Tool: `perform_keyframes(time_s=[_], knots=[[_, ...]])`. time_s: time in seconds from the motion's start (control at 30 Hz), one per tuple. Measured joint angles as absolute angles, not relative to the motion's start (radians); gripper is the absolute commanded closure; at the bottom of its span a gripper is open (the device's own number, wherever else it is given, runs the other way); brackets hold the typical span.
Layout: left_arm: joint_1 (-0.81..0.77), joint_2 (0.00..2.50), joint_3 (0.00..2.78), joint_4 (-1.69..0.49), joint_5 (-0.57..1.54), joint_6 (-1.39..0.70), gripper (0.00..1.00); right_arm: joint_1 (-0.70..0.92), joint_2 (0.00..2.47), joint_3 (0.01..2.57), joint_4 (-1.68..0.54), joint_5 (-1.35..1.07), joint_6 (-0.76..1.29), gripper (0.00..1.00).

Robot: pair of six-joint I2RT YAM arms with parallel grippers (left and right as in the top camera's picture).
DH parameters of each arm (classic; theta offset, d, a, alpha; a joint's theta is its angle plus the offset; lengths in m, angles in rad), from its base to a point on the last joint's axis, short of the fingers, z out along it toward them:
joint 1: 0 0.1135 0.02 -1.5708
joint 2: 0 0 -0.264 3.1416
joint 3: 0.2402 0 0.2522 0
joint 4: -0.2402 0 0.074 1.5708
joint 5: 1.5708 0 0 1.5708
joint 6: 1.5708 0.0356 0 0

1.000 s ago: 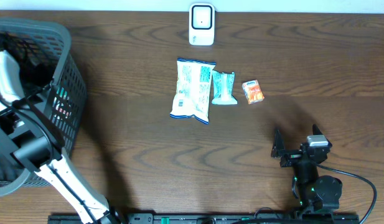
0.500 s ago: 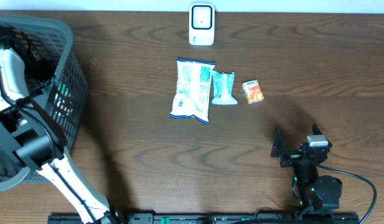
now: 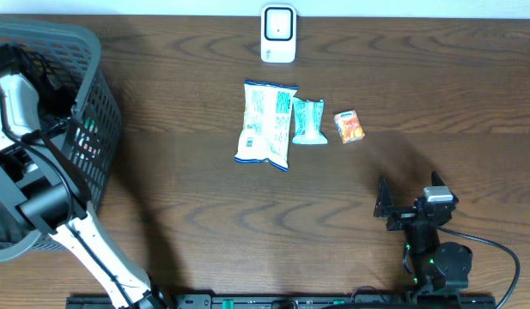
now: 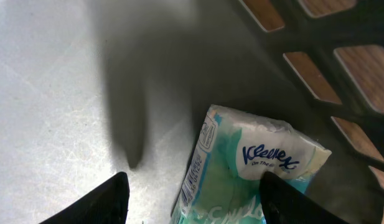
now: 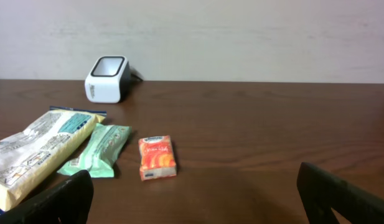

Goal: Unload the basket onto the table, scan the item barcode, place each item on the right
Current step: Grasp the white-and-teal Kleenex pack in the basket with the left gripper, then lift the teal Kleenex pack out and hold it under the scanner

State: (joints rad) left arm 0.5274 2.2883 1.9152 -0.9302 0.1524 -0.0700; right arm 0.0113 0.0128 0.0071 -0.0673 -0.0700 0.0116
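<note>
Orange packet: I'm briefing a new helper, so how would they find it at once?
On the brown table, a short row lies in front of the white scanner. The orange packet sits at its right end, the smallest thing there and the only orange one.

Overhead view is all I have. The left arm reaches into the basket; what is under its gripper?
Observer: A Kleenex pack lies on the basket floor, between the fingers of the left gripper.
Operator: Is it gripped already?
Observer: Not yet. The jaws are open, and one finger stands clear of the pack.
Operator: Can you see its barcode?
Observer: Fine print runs along one edge, but it is too blurred to tell.
</note>
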Motion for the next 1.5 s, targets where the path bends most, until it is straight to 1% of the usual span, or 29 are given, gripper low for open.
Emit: perform_keyframes(time_s=[0.1, 0.17, 0.23, 0.27, 0.33, 0.57, 0.77, 1.0, 1.23, 1.5], knots=[[0.532, 2.275, 1.881, -0.892, 0.176, -0.070, 0.34, 0.011, 0.013, 0.007, -0.067, -0.070, 0.012, 0.01], [0.537, 2.268, 1.859, -0.868, 0.204, -0.070, 0.42, 0.011, 0.013, 0.007, -0.067, -0.070, 0.012, 0.01], [0.541, 2.262, 1.842, -0.849, 0.236, -0.076, 0.63, 0.011, 0.013, 0.007, -0.067, -0.070, 0.012, 0.01], [0.542, 2.261, 1.836, -0.840, 0.259, -0.076, 0.76, 0.011, 0.013, 0.007, -0.067, -0.070, 0.012, 0.01], [0.540, 2.259, 1.833, -0.835, 0.295, -0.077, 0.92, 0.011, 0.013, 0.007, -0.067, -0.070, 0.012, 0.01], [0.549, 2.253, 1.829, -0.844, 0.316, -0.083, 0.93, 0.011, 0.013, 0.007, -0.067, -0.070, 0.012, 0.01], [0.577, 2.238, 1.816, -0.892, 0.339, -0.134, 0.93, 0.011, 0.013, 0.007, -0.068, -0.070, 0.012, 0.01], [0.644, 2.140, 1.767, -0.966, 0.305, -0.166, 0.93, 0.011, 0.013, 0.007, -0.067, -0.070, 0.012, 0.01], [0.653, 1.863, 1.761, -0.973, 0.295, -0.188, 0.93, 0.011, 0.013, 0.007, -0.067, -0.070, 0.012, 0.01], [0.652, 1.575, 1.762, -0.983, 0.408, -0.192, 0.93, 0.011, 0.013, 0.007, -0.068, -0.070, 0.012, 0.01]])
